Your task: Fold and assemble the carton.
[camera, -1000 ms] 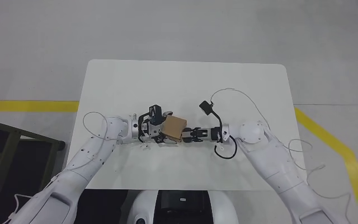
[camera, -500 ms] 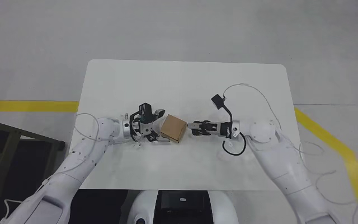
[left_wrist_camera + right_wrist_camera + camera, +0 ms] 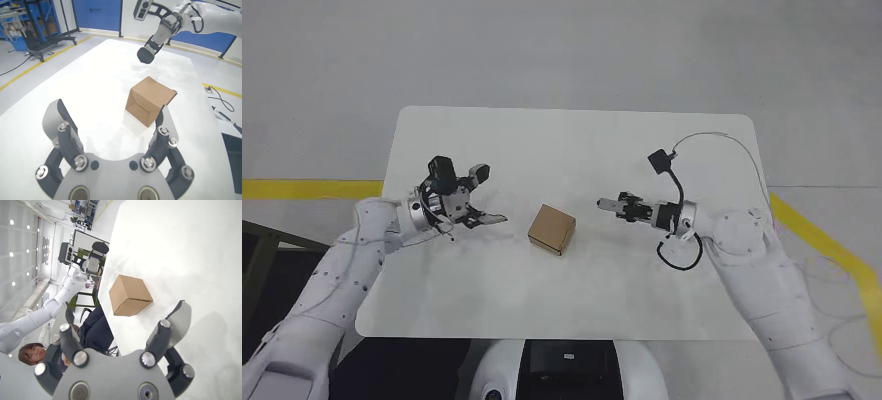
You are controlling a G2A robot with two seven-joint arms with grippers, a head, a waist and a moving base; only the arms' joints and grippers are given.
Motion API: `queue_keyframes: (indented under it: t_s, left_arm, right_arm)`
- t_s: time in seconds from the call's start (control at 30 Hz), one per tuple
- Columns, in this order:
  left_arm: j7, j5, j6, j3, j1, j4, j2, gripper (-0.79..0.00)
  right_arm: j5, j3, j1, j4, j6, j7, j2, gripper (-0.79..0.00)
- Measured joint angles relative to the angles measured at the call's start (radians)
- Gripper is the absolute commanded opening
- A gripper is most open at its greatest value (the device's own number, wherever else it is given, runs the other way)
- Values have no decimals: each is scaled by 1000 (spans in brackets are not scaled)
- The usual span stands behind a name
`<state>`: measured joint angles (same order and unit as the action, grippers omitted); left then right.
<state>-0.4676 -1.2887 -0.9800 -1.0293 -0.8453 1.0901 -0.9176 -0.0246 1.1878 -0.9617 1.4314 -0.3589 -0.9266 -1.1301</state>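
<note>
carton: brown cardboard carton (image 3: 552,229) stands on the white tabletop (image 3: 572,140), about mid-tabletop, turned somewhat askew to the tabletop edges. Nothing touches it.
shape: boxed up, near cube, so no real long axis to line up on.
left gripper: left gripper (image 3: 111,107) spread wide and holding nothing. It is off to the carton's left, pointing at it.
right gripper: right gripper (image 3: 604,204) also spread, per its wrist view, and holding nothing. It is on the carton's right, slightly toward the far edge, pointing at it.
key relation: carton sits between the two grippers, apart from both. Gaps look about even from above, so neither arm is clearly nearer.
left-facing side: looks recessed, like an unclosed end or flaps pushed in.
right-facing sides: look shut, with one seam along an edge.
next move, my guess: if an end needs closing, it's the left-facing one. The left arm has the straight line in; the right could brace the opposite wall.
progress, my guess: body looks formed, so probably the last flap or finished. Not sure.
hard to tell: whether the left-facing end is open or tucked. A thin card edge sticks out at a top corner in the left wrist view; flap or wall unclear. Underside hidden. Height of either gripper over the tabletop unclear. In the left wrist view part of the left gripper overlaps the carton's near corner; line of sight only, judging from above.
</note>
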Motion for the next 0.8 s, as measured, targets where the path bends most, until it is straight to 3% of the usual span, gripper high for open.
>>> queue_keyframes:
  t_s: [0.2, 0.37, 0.8]
  left_arm:
    - [190, 201, 91, -14, 12, -2, -18, 0]
    - [308, 256, 137, -36, 32, 18, -19, 0]
    - [424, 333, 187, -99, 32, 44, -16, 0]
  right_arm:
    - [123, 72, 16, 14, -116, 80, 16, 0]
    - [229, 131, 37, 4, -158, 133, 30, 0]
    - [342, 151, 122, -17, -186, 181, 42, 0]
